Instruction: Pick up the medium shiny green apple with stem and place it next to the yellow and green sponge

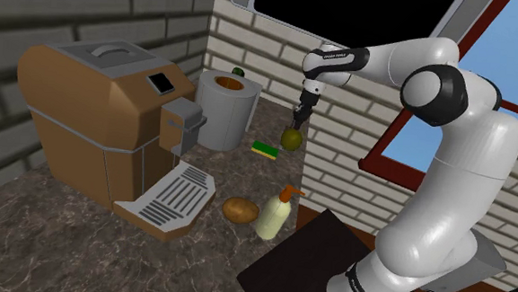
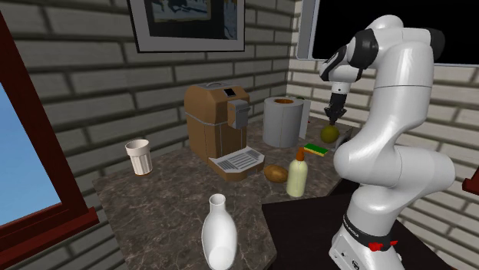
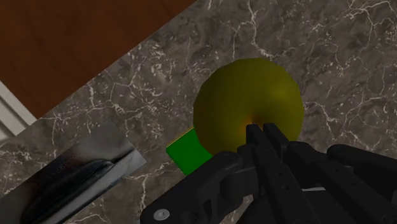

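Checking in from the remote station. The gripper (image 1: 298, 124) hangs straight down over the apple (image 1: 291, 138), which looks more olive yellow-green than bright green on my feed. In the wrist view the two black fingers (image 3: 254, 137) are pinched almost together, with just a sliver of gap. They sit right on the dimple at the top of the apple, so I read that as a grip on it by the very top. I can't make out the stem itself.

The apple is in the back corner of the dark marbled countertop (image 1: 64, 240), close to the brick wall. It's just beside the yellow and green sponge (image 1: 265, 150), on the shoulder view's right of it. I can't tell whether the two touch, or whether the apple is resting on the stone or hanging a hair above it.

The paper towel roll (image 1: 224, 112) stands near the sponge on the other side, with the brown coffee machine (image 1: 97, 115) past that.
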### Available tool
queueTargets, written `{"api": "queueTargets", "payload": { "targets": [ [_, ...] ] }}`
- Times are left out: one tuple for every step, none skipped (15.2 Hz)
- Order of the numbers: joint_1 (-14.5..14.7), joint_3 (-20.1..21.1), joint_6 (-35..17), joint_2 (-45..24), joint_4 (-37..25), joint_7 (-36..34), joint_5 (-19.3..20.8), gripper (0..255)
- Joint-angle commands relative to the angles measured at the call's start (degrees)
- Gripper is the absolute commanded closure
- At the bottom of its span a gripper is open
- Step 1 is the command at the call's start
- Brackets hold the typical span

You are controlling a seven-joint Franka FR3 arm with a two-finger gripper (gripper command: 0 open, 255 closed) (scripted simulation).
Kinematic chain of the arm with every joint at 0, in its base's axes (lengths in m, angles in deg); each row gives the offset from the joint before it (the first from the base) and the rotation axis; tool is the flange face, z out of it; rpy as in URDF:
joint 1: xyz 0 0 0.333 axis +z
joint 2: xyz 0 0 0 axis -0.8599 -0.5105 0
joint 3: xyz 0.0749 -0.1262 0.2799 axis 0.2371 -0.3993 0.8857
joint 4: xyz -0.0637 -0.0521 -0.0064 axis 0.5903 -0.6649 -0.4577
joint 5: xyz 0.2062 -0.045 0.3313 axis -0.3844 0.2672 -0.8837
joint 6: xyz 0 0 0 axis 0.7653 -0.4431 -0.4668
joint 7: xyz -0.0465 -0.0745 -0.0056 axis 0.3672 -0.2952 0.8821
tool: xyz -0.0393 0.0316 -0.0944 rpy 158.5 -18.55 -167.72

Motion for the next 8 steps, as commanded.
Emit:
{"api": "queueTargets", "payload": {
  "targets": [
    [0.0, 0.0, -1.3, -0.5, 0.8, 0.0, 0.0, 255],
    [0.0, 0.0, -2.0, -0.8, 1.2, 0.1, -0.1, 255],
    [0.0, 0.0, -2.7, -1.1, 1.6, 0.1, -0.1, 255],
    [0.0, 0.0, -3.3, -1.4, 1.9, 0.2, -0.1, 255],
    [0.0, 0.0, -4.0, -1.7, 2.3, 0.2, -0.1, 255],
    [0.0, 0.1, -4.6, -2.0, 2.6, 0.3, -0.2, 255],
    [0.0, 0.1, -5.3, -2.3, 3.0, 0.3, -0.2, 255],
    [0.0, 0.1, -5.9, -2.7, 3.3, 0.3, -0.2, 255]
  ]
}}
